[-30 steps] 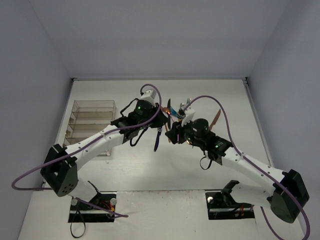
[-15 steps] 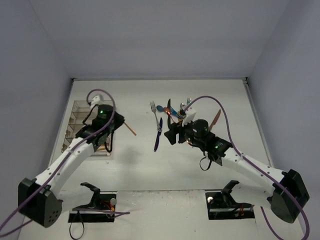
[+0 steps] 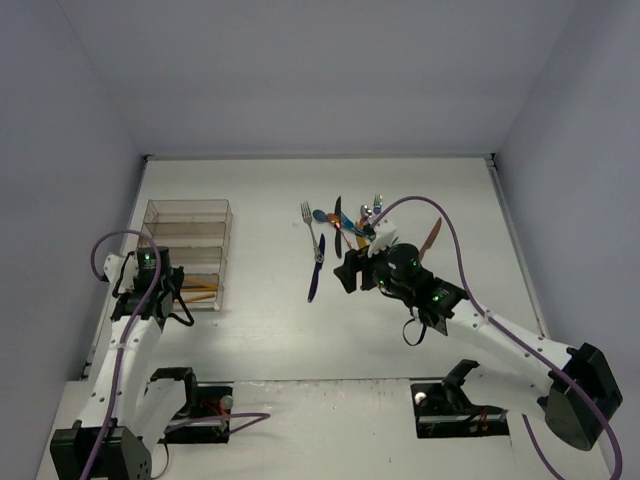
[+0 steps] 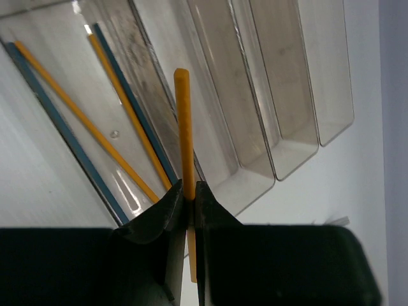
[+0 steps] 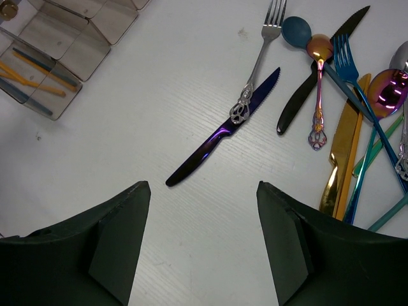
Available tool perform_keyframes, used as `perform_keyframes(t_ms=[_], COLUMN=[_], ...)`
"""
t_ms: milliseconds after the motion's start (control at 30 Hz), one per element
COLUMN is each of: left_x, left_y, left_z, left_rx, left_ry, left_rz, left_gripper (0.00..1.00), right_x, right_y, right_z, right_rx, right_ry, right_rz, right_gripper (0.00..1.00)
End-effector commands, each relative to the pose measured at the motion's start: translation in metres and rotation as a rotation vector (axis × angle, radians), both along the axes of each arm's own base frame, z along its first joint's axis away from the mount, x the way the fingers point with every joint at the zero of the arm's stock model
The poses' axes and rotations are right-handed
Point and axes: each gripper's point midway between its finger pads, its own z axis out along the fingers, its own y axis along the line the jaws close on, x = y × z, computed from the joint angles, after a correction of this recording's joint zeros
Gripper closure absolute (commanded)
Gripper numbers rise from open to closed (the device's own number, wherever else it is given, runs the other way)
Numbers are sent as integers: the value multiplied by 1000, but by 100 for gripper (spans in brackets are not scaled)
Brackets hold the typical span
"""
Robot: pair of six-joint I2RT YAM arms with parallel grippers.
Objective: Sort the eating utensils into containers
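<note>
gold chopstick point(image 4: 185, 127) pinched tight in the shut left gripper point(image 4: 189, 194) — it points out over the clear tray point(image 4: 290, 153), beside the end compartment where gold and blue chopsticks point(image 4: 83, 116) lie. right gripper point(image 5: 203, 223) spread wide, holding nothing, hanging above the white table point(image 5: 127, 115) near a dark purple knife point(image 5: 213, 143) — a silver fork point(image 5: 258, 60) touches its blade, and the heap of utensils point(image 5: 347, 140) lies just to the side.

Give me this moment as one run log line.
left tool shut on orange chopstick over tray | right tool open, empty, near purple knife
</note>
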Motion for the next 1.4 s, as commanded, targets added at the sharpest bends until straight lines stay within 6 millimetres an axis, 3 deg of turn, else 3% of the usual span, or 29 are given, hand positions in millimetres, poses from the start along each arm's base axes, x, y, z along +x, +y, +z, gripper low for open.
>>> perform_keyframes(t_ms=[0, 167, 333, 467, 767, 867, 1067, 1133, 1200, 1367], left_x=[-4, -6, -4, -5, -8, -2, 20, 28, 33, 47], left_y=[26, 45, 46, 45, 36, 30, 0, -24, -37, -92], left_z=[13, 2, -14, -19, 0, 16, 63, 83, 91, 104], left_rx=[23, 28, -2, -7, 13, 42, 201, 260, 317, 382], left_ry=[-40, -1, 40, 57, 48, 18, -13, -48, -45, -65], left_rz=[123, 181, 188, 186, 95, 19, -281, -403, -490, -737], left_gripper=[100, 100, 79, 68, 63, 63, 63, 63, 63, 63], right_x=[5, 4, 11, 14, 31, 43, 73, 82, 88, 91], right_y=[-2, -6, -16, -17, -25, -34, -60, -69, -75, -83], right_z=[16, 13, 5, 1, -5, -20, -42, -48, -55, -81], right_rx=[26, 20, -11, -26, -49, -78, -81, -105, -139, -202], right_ry=[-63, -60, -45, -27, 18, 80, 194, 205, 212, 256], right_rz=[-18, -32, -102, -117, -218, -276, -400, -439, -467, -496], right_gripper=[35, 35, 34, 35, 36, 42, 60, 62, 64, 71])
